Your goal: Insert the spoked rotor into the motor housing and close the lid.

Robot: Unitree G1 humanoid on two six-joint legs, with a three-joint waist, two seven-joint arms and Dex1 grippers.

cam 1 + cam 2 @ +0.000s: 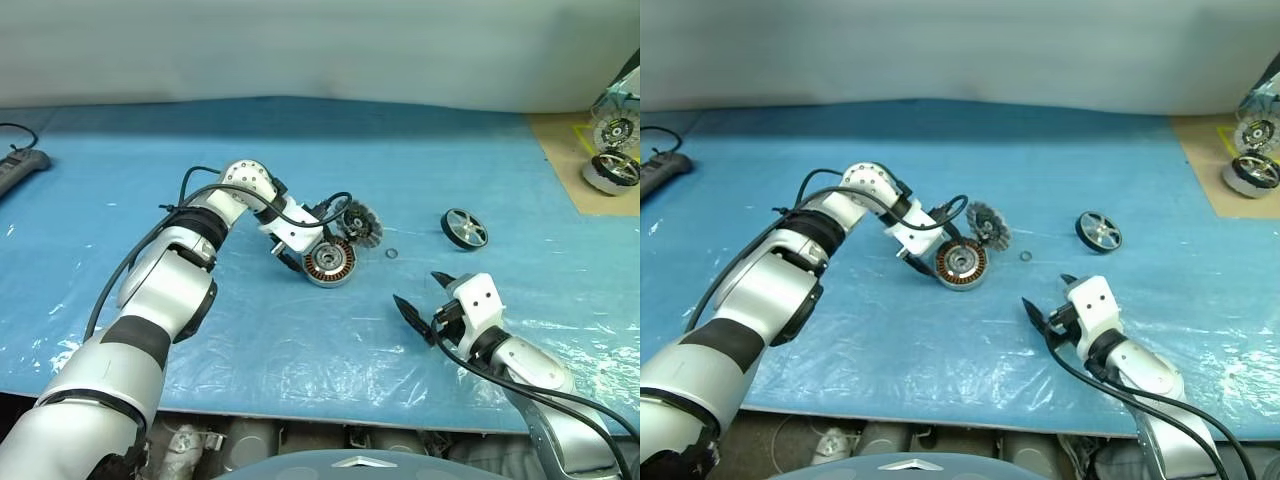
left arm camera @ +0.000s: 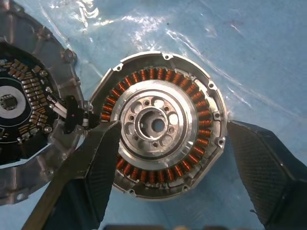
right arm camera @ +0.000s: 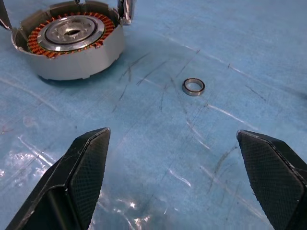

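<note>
Left gripper [image 2: 168, 158] wide over motor housing [image 2: 158, 127], one finger across its windings, one outside.
Right gripper [image 3: 177, 177] wide, empty; spoked rotor [image 1: 464, 228] beyond it. Steady housing first.

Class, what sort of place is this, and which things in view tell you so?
Probably an assembly workbench: a blue plastic-covered table, a motor housing with copper windings, a spoked rotor and a loose metal ring.

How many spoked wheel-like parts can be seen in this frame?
3. One spoked rotor lies on the blue sheet, right of the motor housing. Two more wheel-like parts sit on the brown surface at the far right edge; others may be cut off there.
</note>
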